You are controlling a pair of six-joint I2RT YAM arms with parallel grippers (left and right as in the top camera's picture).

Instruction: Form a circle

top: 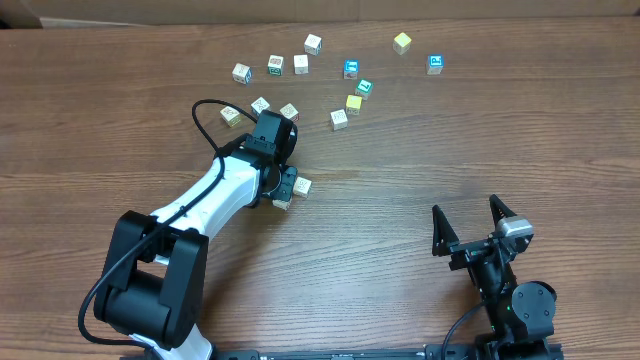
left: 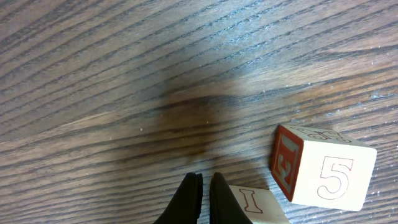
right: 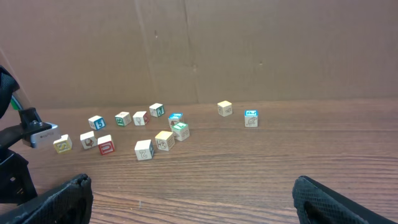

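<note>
Toy cube with numeral 5

Table: brown wood with dark, streaked grain. Backdrop: plain tan cardboard. Scattered cubes: whitish, with faces printed in colour. Among them are a plain yellow cube, a pale yellow cube, a blue-faced cube, a second blue-faced cube and a green-faced cube. In the left wrist view, the numbered cube has one red face with a pale letter and one cream face with a grey-outlined "5". The lettered cube shows a red "I". Left arm: white shell, black joints. Right arm: black.
</note>
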